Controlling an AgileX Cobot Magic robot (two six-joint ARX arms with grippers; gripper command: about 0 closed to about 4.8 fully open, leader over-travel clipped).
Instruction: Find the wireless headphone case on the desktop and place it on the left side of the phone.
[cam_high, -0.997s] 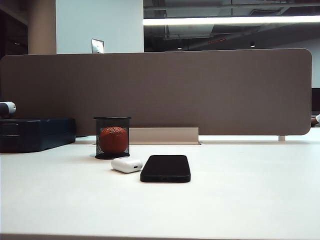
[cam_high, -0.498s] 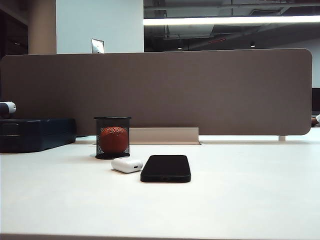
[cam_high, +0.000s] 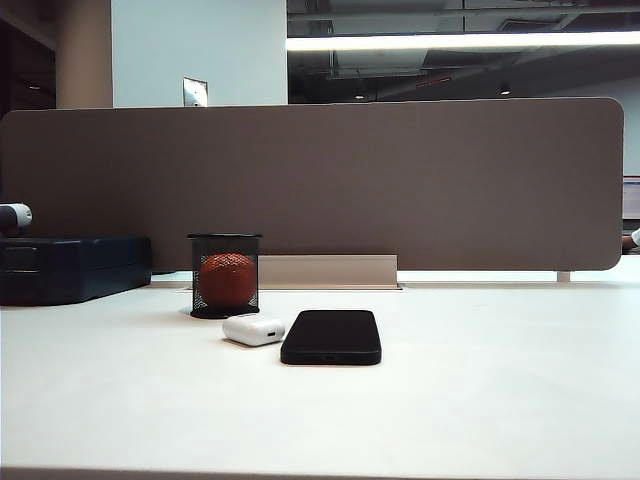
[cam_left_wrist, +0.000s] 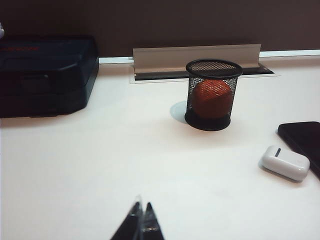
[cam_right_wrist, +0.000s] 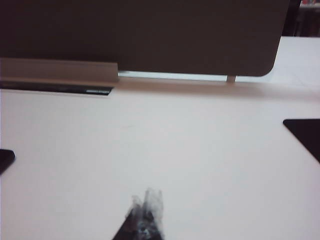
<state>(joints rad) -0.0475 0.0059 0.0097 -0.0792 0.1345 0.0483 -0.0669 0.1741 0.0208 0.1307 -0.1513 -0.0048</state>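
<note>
Resting on the white counter (cam_high: 480, 400), the wireless headphone case (cam_high: 253, 330) lies just beside the left edge of the phone (cam_high: 331, 337), lower centre of the exterior view, the two near but with a thin gap showing; across the exterior pictures of the last second neither item has shifted. Item: black mesh cup (cam_high: 225, 275) holding an orange ball (cam_high: 227, 278), standing just behind the case. Item: dark blue box (cam_high: 72, 268), far left, against the brown-grey divider panel (cam_high: 320, 180). Left end effector (cam_left_wrist: 140, 222): tips pressed together, empty, at the bottom of the left wrist view, well apart from the case (cam_left_wrist: 285, 163) at that view's right. Right end effector (cam_right_wrist: 145, 212): blurred at the bottom of the right wrist view, tips pressed together, holding nothing; only a corner of the phone (cam_right_wrist: 5, 160) shows at that view's left edge. No arm appears in the exterior view. Judgement: with the case already lying left of the phone and both end effectors empty and clear, the placement looks complete; nothing further appears needed beyond keeping the arms away from the pair.
</note>
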